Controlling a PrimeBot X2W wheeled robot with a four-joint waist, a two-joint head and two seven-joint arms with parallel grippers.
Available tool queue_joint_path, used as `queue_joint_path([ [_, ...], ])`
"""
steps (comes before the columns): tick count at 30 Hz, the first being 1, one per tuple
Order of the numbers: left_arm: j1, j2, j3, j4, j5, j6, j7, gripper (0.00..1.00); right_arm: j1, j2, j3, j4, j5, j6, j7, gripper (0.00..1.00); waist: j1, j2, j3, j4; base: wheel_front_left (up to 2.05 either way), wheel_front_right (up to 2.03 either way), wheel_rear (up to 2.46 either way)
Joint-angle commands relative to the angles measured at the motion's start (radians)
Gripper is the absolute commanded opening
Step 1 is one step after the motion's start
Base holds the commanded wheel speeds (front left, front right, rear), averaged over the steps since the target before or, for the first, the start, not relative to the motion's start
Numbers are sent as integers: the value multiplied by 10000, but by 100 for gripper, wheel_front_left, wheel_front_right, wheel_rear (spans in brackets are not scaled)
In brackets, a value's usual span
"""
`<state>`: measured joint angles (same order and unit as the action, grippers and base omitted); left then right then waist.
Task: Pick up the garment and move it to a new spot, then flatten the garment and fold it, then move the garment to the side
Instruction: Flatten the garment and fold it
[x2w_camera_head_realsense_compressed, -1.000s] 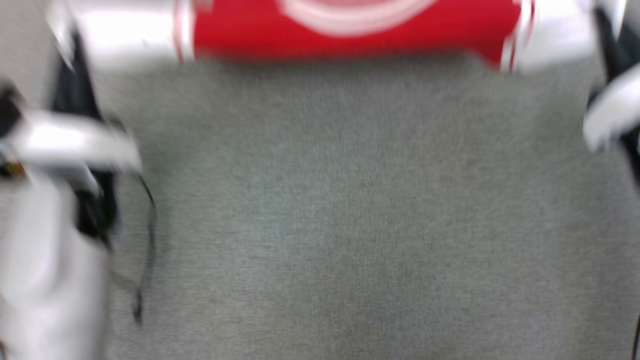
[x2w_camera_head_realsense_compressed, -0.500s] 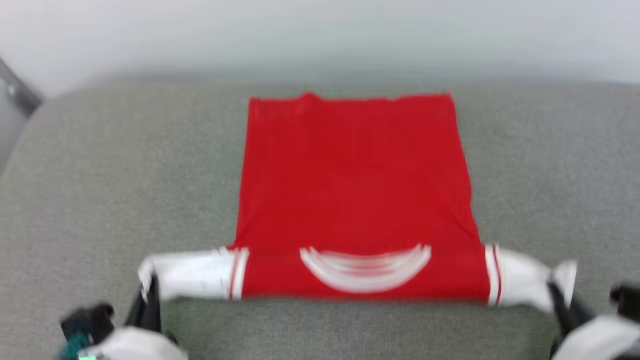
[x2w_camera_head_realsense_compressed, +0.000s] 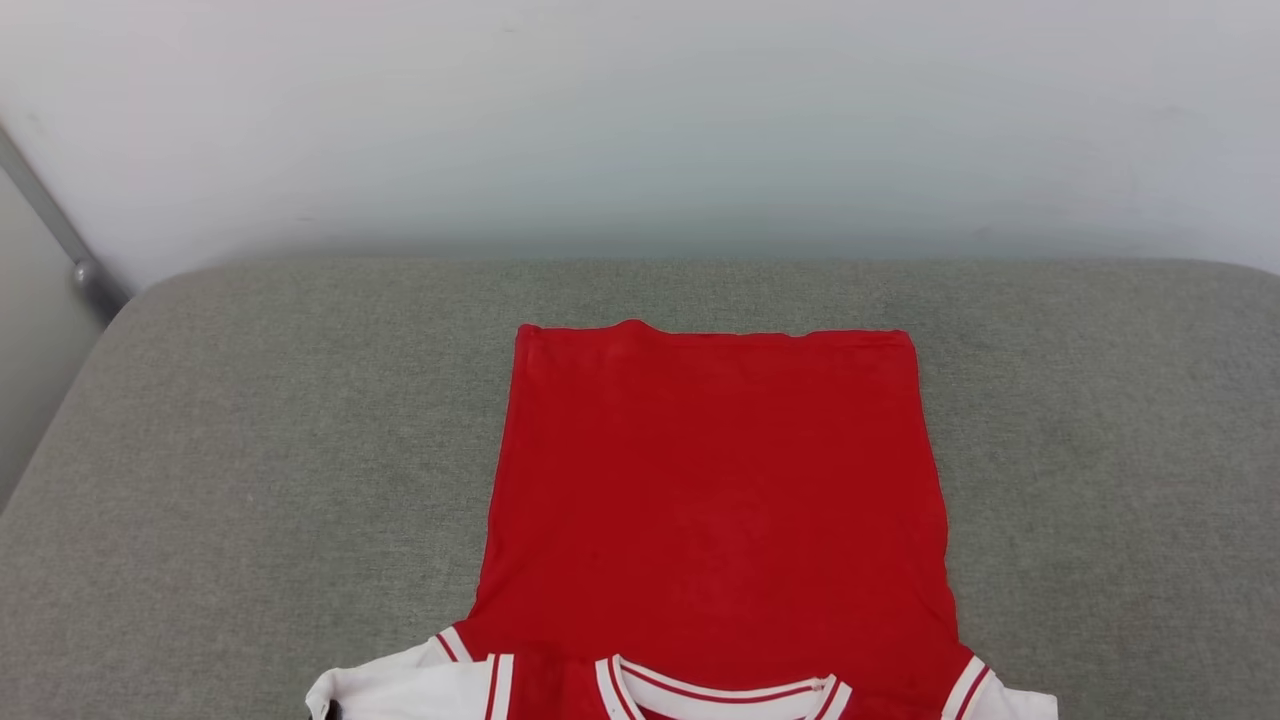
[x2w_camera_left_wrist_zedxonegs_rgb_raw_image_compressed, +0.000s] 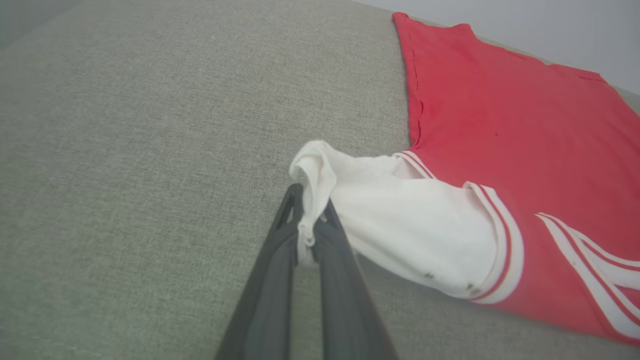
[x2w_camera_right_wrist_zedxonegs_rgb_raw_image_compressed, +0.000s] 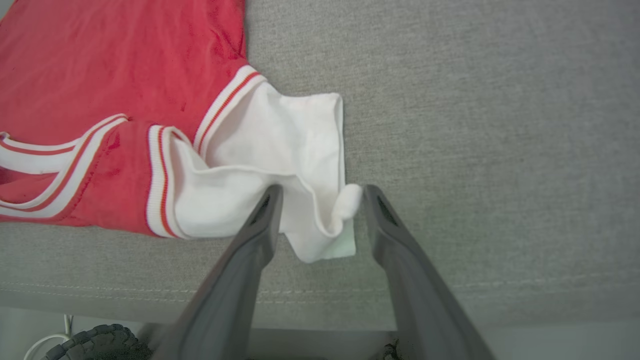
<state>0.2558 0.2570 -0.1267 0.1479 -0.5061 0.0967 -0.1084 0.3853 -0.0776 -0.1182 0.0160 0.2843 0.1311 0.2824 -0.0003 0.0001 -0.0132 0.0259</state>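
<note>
The shirt (x2w_camera_head_realsense_compressed: 715, 500) lies spread on the grey cushion (x2w_camera_head_realsense_compressed: 250, 450) with its plain red side up, its hem toward the wall (x2w_camera_head_realsense_compressed: 640, 120) and its collar (x2w_camera_head_realsense_compressed: 715, 690) at the near edge. The body looks smooth; the trouble is at the sleeves.

The left gripper (x2w_camera_left_wrist_zedxonegs_rgb_raw_image_compressed: 309, 210) is clamped on the tip of the left sleeve (x2w_camera_left_wrist_zedxonegs_rgb_raw_image_compressed: 400, 220), with white cloth pinched between its two dark fingers and lifted a little off the cushion. The right gripper (x2w_camera_right_wrist_zedxonegs_rgb_raw_image_compressed: 322, 192) stands open, its fingers either side of the bunched end of the right sleeve (x2w_camera_right_wrist_zedxonegs_rgb_raw_image_compressed: 280, 145) (the cloth may just touch one finger, though that is hard to tell from this angle).

I judge this to be the flattening step, close to done, with the shirt already at its new spot and the fold not yet begun.

Next, the left gripper would keep hold of its sleeve while the right one closes again. Both crumpled sleeve ends then want drawing outward until flat, without dragging the smooth body askew.
</note>
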Motion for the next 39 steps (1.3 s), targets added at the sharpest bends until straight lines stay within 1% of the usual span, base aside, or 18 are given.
queue_joint_path([
  [1, 60, 38, -17, -100, 28, 15, 17, 0, -127, -68, -64, -178, 107, -7, 0, 100, 3, -1, -2, 18, 0, 0, 0],
  [4, -88, 47, -72, -274, 89, 44, -33, 0, -638, -180, -329, -489, 107, -7, 55, 100, 3, -1, 33, 73, 0, 0, 0],
  [7, -244, 49, -105, -443, 136, 80, -82, 0, -1570, -314, -755, -427, 179, -7, 160, 100, 3, -1, 175, 111, 0, 0, 0],
  [9, -419, 118, -166, -614, 316, 87, -203, 0, -2481, -485, -1024, -67, 184, -7, 271, 100, 3, -1, 415, 135, 0, 0, 0],
  [11, -669, 41, -353, -805, 409, -49, -319, 0, -3493, -583, -1215, 393, 268, -6, 402, 100, 3, -1, 781, 285, 0, 0, 0],
  [13, -927, 39, -485, -880, 559, -89, -436, 0, -4561, -752, -1290, 974, 262, -6, 626, 100, 3, -1, 1134, 462, 0, 0, 0],
  [17, -1676, -128, -707, -1037, 693, -247, -712, 0, -6791, -1095, -1365, 2239, 439, -6, 1441, 100, 3, -1, 1975, 899, 0, 0, 0],
  [19, -2050, -208, -812, -1084, 762, -319, -829, 0, -7836, -1280, -1282, 2875, 532, -6, 2088, 100, 3, -1, 2400, 1129, 0, 0, 0],
  [20, -2245, -264, -886, -1131, 804, -358, -874, 0, -8337, -1484, -1234, 3113, 413, -6, 2455, 100, 3, -1, 2656, 1270, 0, 0, 0],
  [23, -2749, -374, -1043, -1255, 903, -495, -1014, 0, -9804, -1770, -1003, 3781, 251, -6, 3618, 100, 3, -1, 3260, 1599, 0, 0, 0],
  [24, -2749, -374, -1043, -1255, 903, -495, -1014, 0, -9804, -1770, -1003, 3781, 251, -6, 3618, 100, 3, -1, 3260, 1599, 0, 0, 0],
  [28, -3317, -559, -1257, -1368, 1007, -659, -1178, 0, -11358, -1999, -909, 4487, 10, -6, 5236, 100, 3, -1, 3951, 1956, 0, 0, 0],
  [31, -3627, -681, -1409, -1428, 1082, -763, -1267, 0, -12213, -2048, -1015, 4926, -258, -6, 6063, 100, 3, -1, 4318, 2181, 0, 0, 0],
  [34, -3851, -772, -1513, -1396, 1109, -851, -1341, 0, -12699, -2057, -1165, 5289, -624, -6, 6466, 100, 3, -1, 4576, 2370, 0, 0, 0],
  [36, -3969, -856, -1579, -1365, 1132, -927, -1383, 0, -12923, -2055, -1310, 5483, -729, -6, 6499, 100, 3, -1, 4712, 2489, 0, 0, 0],
  [39, -4087, -937, -1607, -1351, 1144, -968, -1440, 0, -12986, -1879, -1563, 5891, -927, -6, 6758, 100, 3, -1, 4901, 2569, 0, 0, 0],
])
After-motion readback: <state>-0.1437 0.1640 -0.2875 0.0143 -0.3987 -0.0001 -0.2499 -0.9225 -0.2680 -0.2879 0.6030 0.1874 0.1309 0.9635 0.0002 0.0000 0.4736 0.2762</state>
